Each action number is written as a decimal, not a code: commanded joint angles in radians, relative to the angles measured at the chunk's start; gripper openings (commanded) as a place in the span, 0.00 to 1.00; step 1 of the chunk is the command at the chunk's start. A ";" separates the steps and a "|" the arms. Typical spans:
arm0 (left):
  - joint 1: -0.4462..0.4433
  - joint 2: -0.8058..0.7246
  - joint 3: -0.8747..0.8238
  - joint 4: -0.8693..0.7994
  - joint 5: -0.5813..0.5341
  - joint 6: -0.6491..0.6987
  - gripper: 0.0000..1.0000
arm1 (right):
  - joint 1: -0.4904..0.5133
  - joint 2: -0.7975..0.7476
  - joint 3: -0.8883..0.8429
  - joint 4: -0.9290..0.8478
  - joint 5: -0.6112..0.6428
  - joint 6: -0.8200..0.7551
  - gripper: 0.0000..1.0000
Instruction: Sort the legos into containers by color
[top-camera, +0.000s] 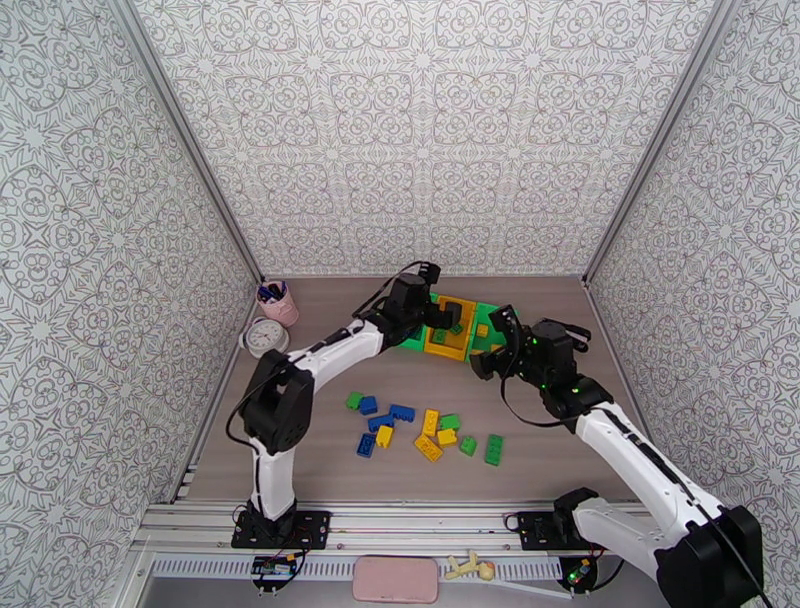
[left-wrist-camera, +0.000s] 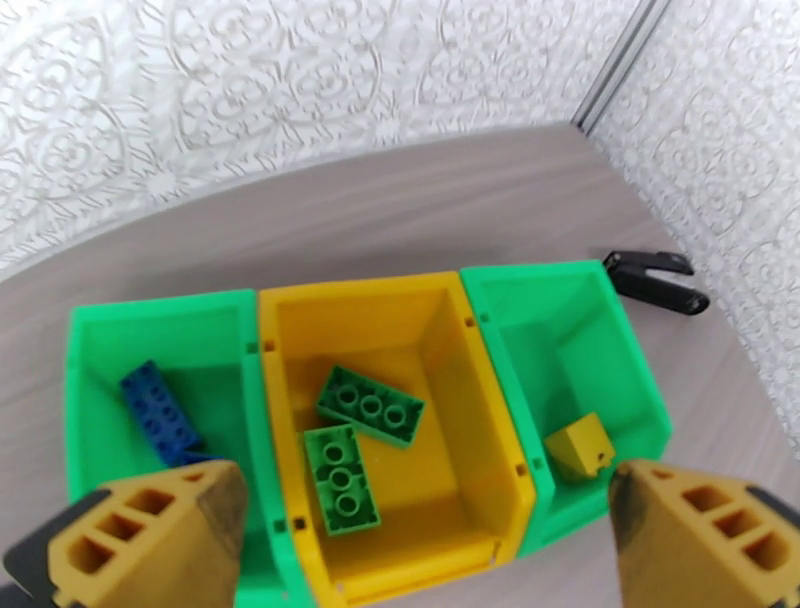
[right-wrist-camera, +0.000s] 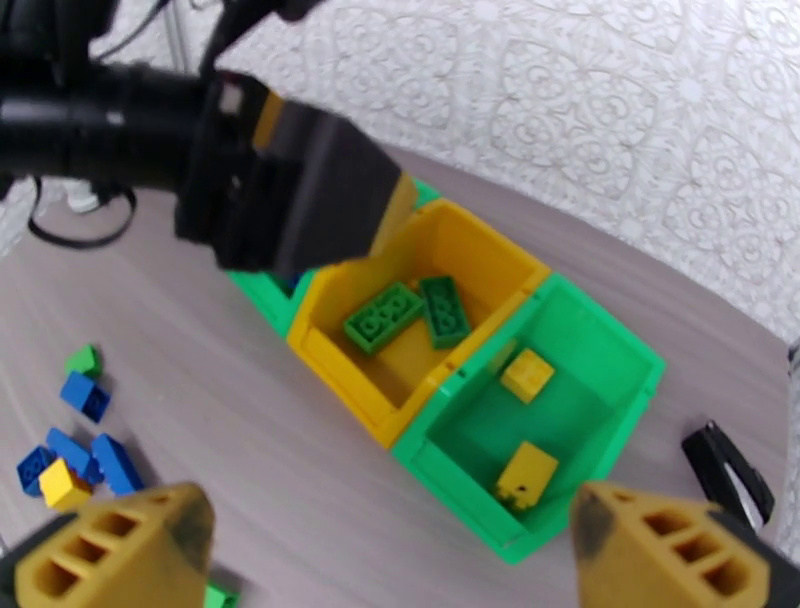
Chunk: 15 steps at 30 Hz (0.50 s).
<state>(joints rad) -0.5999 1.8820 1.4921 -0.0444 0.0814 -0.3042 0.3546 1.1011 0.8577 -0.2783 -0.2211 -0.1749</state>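
The containers stand joined in a row at the back of the table: a left green bin (left-wrist-camera: 100, 330), a yellow-orange middle bin (left-wrist-camera: 440, 330) and a right green bin (left-wrist-camera: 620, 350). Blue bricks (left-wrist-camera: 160, 405) lie in the left bin, two green bricks (left-wrist-camera: 370, 405) in the middle bin, and two yellow bricks (right-wrist-camera: 527, 375) in the right bin. My left gripper (left-wrist-camera: 420, 505) hangs open and empty over the middle bin (top-camera: 447, 350). Open and empty too, my right gripper (right-wrist-camera: 390, 515) hovers just in front of the right bin (right-wrist-camera: 600, 340). Several loose legos (top-camera: 425, 432) lie mid-table.
A pink pen cup (top-camera: 280, 303) and a round dial (top-camera: 265, 337) stand at the back left near the wall. A black clip (left-wrist-camera: 655, 280) lies to the right of the bins. Bare table separates the bins from the loose bricks.
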 joint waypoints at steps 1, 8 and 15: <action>0.046 -0.110 -0.129 0.068 0.019 -0.045 1.00 | 0.020 0.047 0.102 -0.216 -0.123 -0.189 0.98; 0.125 -0.347 -0.386 0.077 0.048 -0.027 1.00 | 0.103 0.156 0.207 -0.446 -0.047 -0.312 0.98; 0.198 -0.471 -0.500 0.061 0.062 -0.054 1.00 | 0.266 0.275 0.256 -0.646 0.079 -0.394 0.99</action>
<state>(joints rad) -0.4305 1.4441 1.0176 0.0147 0.1207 -0.3405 0.5800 1.3396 1.0676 -0.7734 -0.2070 -0.5091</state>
